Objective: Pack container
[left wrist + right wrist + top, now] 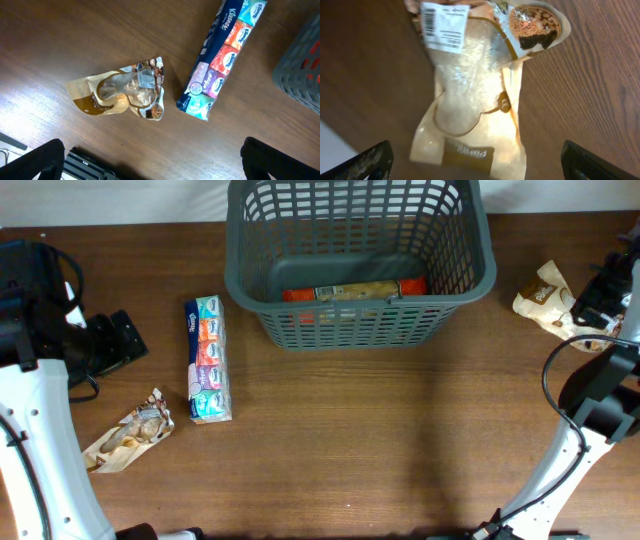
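Shopping basket [360,310] sits at the worktop's [400,440] far edge, stiff, light, rim's the hold; right gripper [475,160] gapes wide above a crinkly snack pouch [470,100], left gripper [155,165] spread too, empty

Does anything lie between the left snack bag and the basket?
Yes. The tissue pack lies flat on the table between the snack bag and the basket; a lifted path would likely clear it.
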You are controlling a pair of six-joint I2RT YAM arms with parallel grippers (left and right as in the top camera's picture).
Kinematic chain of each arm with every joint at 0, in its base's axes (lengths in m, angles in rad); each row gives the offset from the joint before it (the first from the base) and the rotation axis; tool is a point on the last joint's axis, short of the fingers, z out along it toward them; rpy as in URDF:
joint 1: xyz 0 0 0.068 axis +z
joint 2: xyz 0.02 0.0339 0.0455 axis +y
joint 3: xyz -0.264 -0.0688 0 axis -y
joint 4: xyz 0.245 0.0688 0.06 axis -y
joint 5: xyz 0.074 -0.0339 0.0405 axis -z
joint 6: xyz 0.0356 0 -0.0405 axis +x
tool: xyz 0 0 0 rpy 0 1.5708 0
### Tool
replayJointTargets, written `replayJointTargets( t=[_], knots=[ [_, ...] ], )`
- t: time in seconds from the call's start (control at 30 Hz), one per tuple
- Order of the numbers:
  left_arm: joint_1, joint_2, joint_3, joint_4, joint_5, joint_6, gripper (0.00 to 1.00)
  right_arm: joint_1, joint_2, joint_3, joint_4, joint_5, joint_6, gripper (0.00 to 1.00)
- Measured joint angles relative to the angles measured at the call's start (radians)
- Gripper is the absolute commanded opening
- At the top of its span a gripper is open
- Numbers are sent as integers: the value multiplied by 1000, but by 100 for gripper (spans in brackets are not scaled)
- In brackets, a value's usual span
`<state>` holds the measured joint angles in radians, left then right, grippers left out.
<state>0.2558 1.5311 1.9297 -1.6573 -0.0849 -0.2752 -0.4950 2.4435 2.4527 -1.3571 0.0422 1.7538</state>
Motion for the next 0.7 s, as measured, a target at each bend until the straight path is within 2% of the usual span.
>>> replayJointTargets(
  t=[0.7],
  knots=[
    [0,0,0,0,0,0,99,-35,120,-1,-55,-7,4,99]
  ],
)
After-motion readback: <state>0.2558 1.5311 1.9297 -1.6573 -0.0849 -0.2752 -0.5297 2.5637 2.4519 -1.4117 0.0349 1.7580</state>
